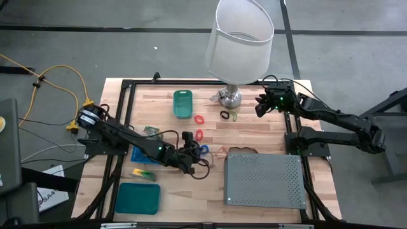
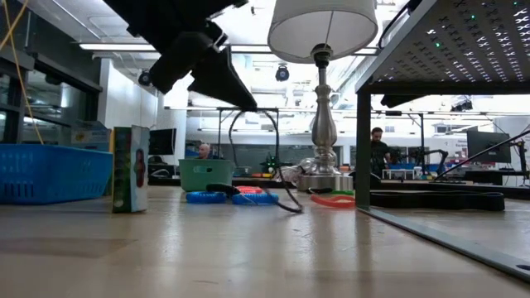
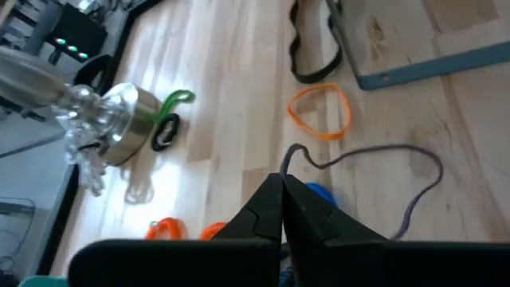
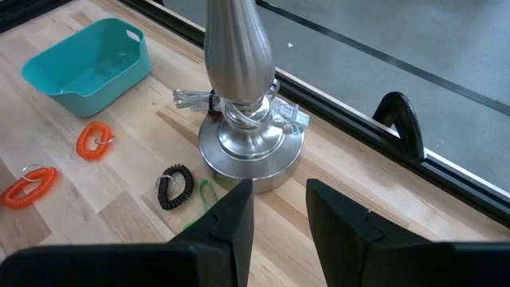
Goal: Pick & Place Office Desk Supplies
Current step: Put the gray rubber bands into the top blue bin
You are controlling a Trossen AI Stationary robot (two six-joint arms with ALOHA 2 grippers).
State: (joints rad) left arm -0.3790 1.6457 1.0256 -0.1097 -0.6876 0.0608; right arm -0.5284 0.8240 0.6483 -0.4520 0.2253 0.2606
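The left gripper point(image 3: 283, 209) is closed on a dark cord over the blue loop point(image 3: 319, 194), near the table's middle. It should stay closed while descending. The right gripper point(image 4: 279, 209) is held open near the lamp point(image 4: 243, 96).

Hidden and cropped parts. High view: the lamp shade point(image 1: 240, 38) covers most of the lamp stem and the floor behind it; the shade's top is cut by the picture's edge. Left wrist view: the left gripper point(image 3: 282, 209) hides most of a blue loop point(image 3: 321, 194), and two orange coils point(image 3: 166, 229) are partly hidden at the gripper's edge. Low view: the grey perforated box point(image 2: 451, 41) is cropped at the right; people in the room behind are too small to describe
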